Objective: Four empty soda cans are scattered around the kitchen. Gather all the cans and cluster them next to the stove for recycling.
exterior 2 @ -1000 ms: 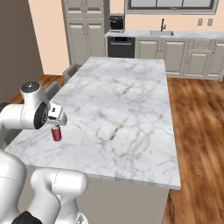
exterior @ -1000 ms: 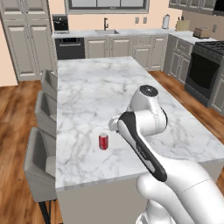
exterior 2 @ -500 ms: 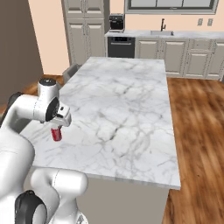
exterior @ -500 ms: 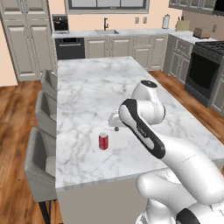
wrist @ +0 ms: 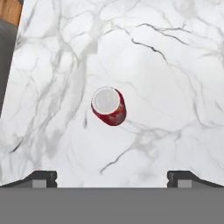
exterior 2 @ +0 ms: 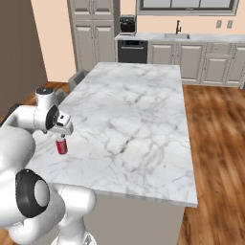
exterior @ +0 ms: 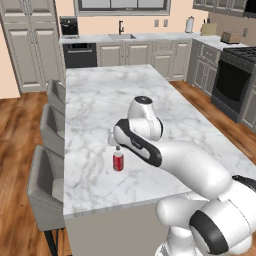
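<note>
A red soda can [exterior: 118, 161] with a silvery top stands upright near the left front of the white marble island [exterior: 100, 100]. My gripper [exterior: 116, 145] hangs well above the can and points down at it, open and apart from it. From the right base view, the gripper [exterior 2: 62, 133] appears above the can [exterior 2: 61, 145]. Looking down through the hand view, the can [wrist: 109, 106] lies ahead of my open gripper [wrist: 111, 177], with nothing between the fingers. The black stove [exterior: 233, 80] stands at the far right, across a wooden floor aisle.
Three grey stools [exterior: 47, 185] line the island's left side. A counter with a sink [exterior: 121, 36] and a dishwasher [exterior: 80, 54] runs along the back wall. Tall cabinets [exterior 2: 93, 33] stand at the back left. The island's edge [exterior 2: 143, 196] is close in front.
The arm has swung left, bringing the open gripper from beside the can to nearly above it. The can has not moved.
</note>
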Motion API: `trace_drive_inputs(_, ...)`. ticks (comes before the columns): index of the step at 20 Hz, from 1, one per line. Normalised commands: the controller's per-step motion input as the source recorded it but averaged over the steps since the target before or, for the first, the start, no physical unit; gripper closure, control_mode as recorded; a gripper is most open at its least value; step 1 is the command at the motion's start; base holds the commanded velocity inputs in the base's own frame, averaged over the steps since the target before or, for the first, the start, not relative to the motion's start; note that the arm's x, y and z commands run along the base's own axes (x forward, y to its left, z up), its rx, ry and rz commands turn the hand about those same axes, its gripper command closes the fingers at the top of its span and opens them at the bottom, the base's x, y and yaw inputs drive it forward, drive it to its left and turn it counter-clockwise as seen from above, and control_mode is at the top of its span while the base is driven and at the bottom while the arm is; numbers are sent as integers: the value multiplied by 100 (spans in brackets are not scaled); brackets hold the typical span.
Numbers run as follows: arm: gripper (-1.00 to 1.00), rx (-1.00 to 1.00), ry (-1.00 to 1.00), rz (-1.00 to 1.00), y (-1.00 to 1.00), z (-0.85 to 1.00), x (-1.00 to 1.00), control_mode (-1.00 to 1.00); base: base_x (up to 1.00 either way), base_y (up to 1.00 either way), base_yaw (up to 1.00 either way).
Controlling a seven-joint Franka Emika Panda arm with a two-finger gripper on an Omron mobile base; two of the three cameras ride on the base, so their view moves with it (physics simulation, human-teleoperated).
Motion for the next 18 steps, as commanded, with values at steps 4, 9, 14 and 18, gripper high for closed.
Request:
trace_drive_inputs(4, -100, -2, 0, -3, 19, -31, 41, -100, 0, 0, 0)
trace_drive_inputs(9, -100, -1, 1, -1, 8, -24, 52, -100, 0, 0, 0)
trace_drive_inputs(14, -100, 0, 0, 0, 0, -5, 56, -100, 0, 0, 0)
trace_drive_inputs(18, -100, 0, 0, 0, 0, 0, 1, -100, 0, 0, 0)
